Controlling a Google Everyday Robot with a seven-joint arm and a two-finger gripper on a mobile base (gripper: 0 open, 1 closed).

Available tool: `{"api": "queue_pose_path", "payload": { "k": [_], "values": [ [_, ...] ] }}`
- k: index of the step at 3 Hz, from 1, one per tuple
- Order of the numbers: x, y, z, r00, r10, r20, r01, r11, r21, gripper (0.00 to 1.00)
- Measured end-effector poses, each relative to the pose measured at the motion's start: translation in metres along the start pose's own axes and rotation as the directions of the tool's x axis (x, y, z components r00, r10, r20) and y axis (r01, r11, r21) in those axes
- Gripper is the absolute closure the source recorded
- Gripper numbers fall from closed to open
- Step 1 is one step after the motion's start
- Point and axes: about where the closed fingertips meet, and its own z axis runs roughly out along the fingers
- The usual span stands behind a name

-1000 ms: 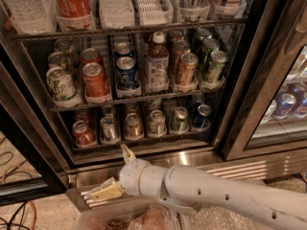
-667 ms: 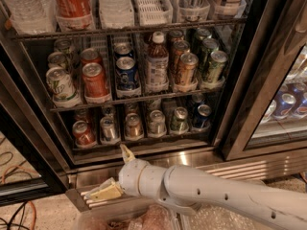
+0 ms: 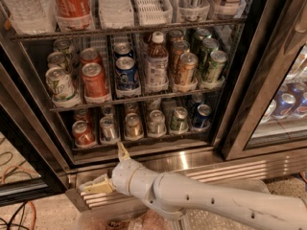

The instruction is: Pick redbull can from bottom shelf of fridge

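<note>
The fridge stands open in front of me. Its bottom shelf holds a row of short cans. The redbull can is the slim silver one, second from the left, between a wider red can and a gold-brown can. My gripper is below the shelf, in front of the steel base, just under the redbull can. It is open and empty, with one cream finger pointing up at the shelf edge and the other pointing left.
The rack above holds taller cans and a bottle. A ribbed stainless base runs under the shelf. The black door frame stands on the right, with a second cooler of cans behind glass. Cables lie on the floor at the left.
</note>
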Motion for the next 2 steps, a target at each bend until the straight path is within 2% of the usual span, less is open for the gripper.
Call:
{"api": "queue_pose_path", "payload": {
  "k": [1, 2],
  "values": [
    [0.004, -0.013, 0.016, 0.998, -0.030, 0.047, 0.026, 0.9956, 0.091, 0.00],
    [0.010, -0.024, 0.027, 0.994, -0.088, 0.067, 0.075, 0.9799, 0.185, 0.00]
  ]
}}
